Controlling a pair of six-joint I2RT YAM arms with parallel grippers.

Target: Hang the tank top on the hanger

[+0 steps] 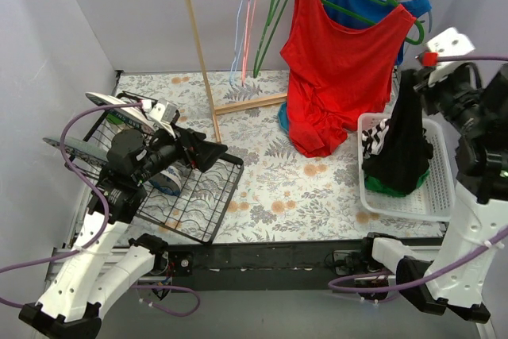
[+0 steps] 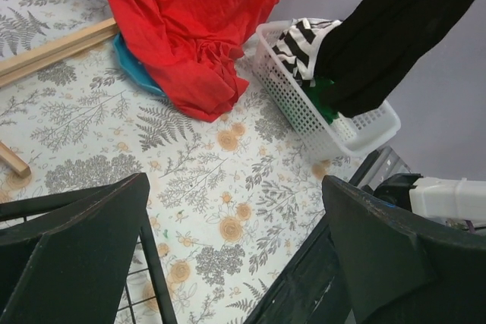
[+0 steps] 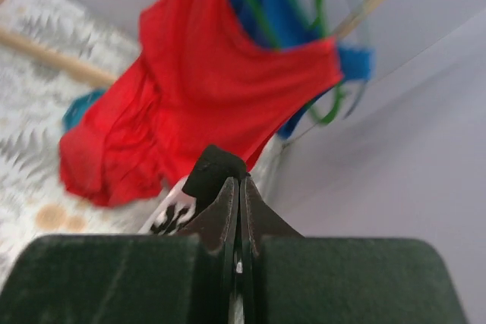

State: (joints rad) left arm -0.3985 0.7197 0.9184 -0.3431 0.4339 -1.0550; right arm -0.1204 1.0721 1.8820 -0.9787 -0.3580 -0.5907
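The right gripper (image 1: pixel 419 77) has its jaws pressed together on a small pinch of the soft, plain black tank top (image 1: pixel 405 144). The top hangs from it in a long bunched column, its lower end down inside the white perforated plastic basket (image 1: pixel 440 196). The left gripper (image 1: pixel 210 152) stands wide open with nothing in it, well apart on the other side of the table over a black wire rack (image 1: pixel 198 204). The bare green plastic hanger (image 1: pixel 270 25) with the curved hook hangs on the wooden-framed rail (image 1: pixel 198 37) at the back. The red tank top (image 1: pixel 337 69) hangs between it and the black one.

What worries me is that the pinch looks thin (the right wrist view shows only a nub of cloth above the fingertips), so a quick swing could pull it free. The trailing end may drag the black-and-white striped garment (image 1: pixel 373 139) out of the basket. Carried across, the top could snag on the red one. Bunched like this, it offers the hanger no strap opening.
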